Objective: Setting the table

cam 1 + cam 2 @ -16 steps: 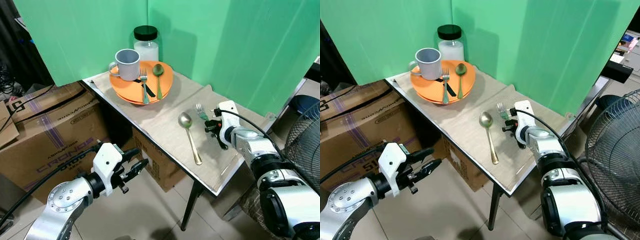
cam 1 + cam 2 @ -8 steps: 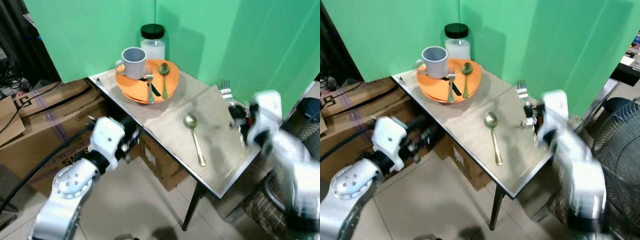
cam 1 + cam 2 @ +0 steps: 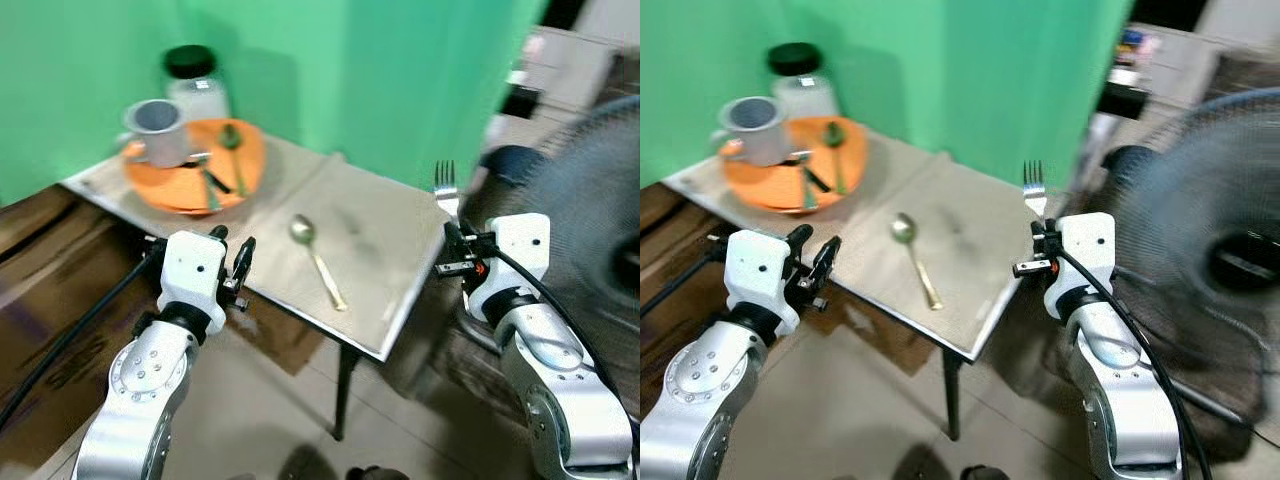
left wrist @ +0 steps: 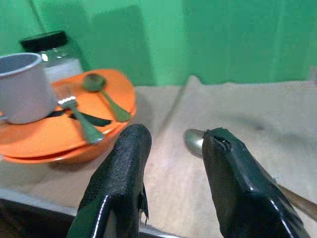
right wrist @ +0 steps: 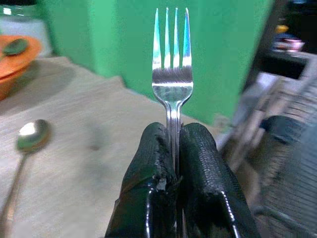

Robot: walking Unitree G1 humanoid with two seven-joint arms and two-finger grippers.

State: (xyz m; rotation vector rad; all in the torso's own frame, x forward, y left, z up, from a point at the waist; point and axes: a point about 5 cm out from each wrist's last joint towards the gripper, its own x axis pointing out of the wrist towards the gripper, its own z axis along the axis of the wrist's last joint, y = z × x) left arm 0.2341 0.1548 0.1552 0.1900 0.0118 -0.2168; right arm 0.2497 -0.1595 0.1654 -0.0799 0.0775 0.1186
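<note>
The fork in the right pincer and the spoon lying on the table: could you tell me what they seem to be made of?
The fork in the right pincer looks like polished steel: silver, with mirror-like glints on tines and neck. The spoon on the table looks like metal too, though brass-toned with a shiny bowl; whether plated or solid cannot be told.

A shiny silver metal fork (image 5: 172, 74) stands upright, tines at twelve o'clock, pinched at its handle beyond the table edge.
</note>
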